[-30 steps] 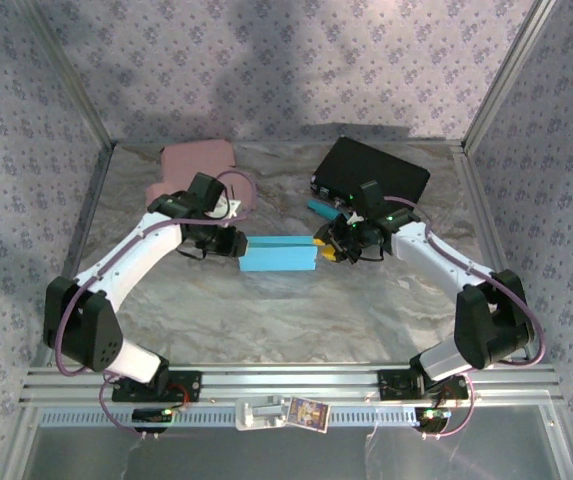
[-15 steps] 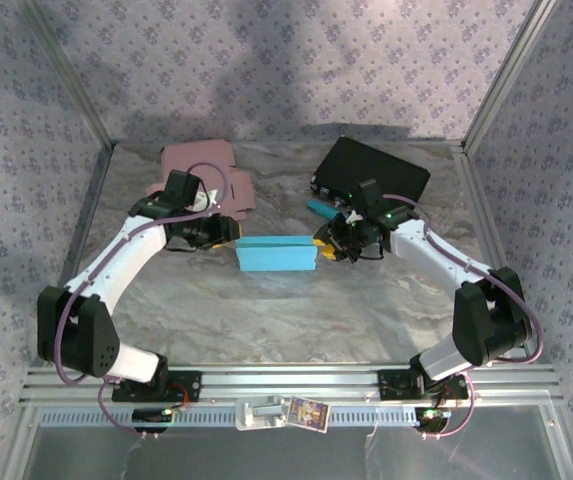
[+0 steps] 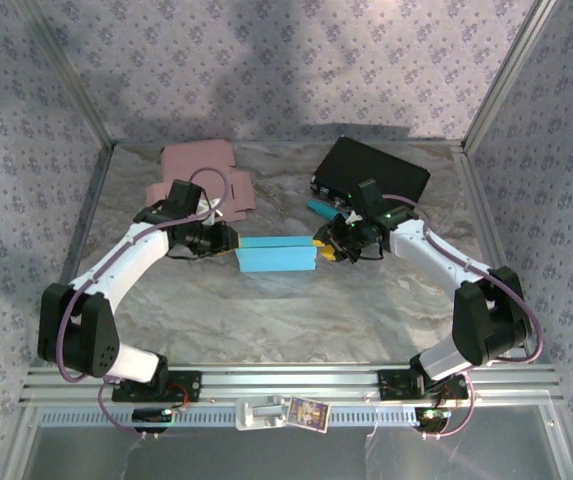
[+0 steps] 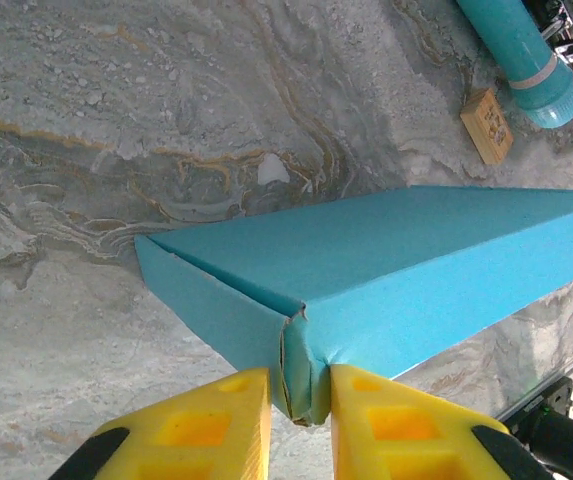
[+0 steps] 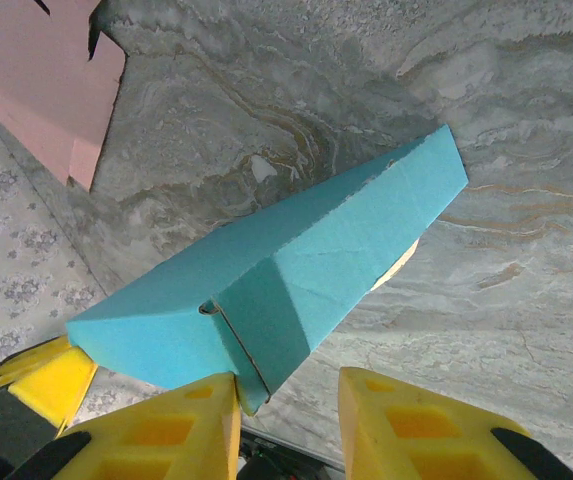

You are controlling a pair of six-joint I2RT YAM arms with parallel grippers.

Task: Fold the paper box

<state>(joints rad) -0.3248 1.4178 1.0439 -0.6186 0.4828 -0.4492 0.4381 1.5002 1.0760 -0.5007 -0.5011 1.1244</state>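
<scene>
The paper box (image 3: 278,254) is a long, flat blue carton standing on its long edge in the middle of the marble table (image 3: 286,310). My left gripper (image 3: 234,240) is at its left end. In the left wrist view the yellow fingers (image 4: 216,420) pinch the creased corner of the box (image 4: 416,270), so the left gripper (image 4: 301,400) is shut on it. My right gripper (image 3: 321,245) is at the box's right end. In the right wrist view the right gripper (image 5: 288,400) stands open, with the corner of the box (image 5: 266,270) resting against one finger (image 5: 181,430) and a gap to the other.
A flat pink cardboard blank (image 3: 198,165) lies at the back left. A black case (image 3: 371,172) sits at the back right, with a teal cylinder (image 3: 320,210) and a small wooden block (image 4: 487,125) beside it. Patterned walls enclose three sides of the table.
My left gripper drew back a little, returned to the box's left end and closed on its corner. The box stayed where it was. The right gripper stayed put.
</scene>
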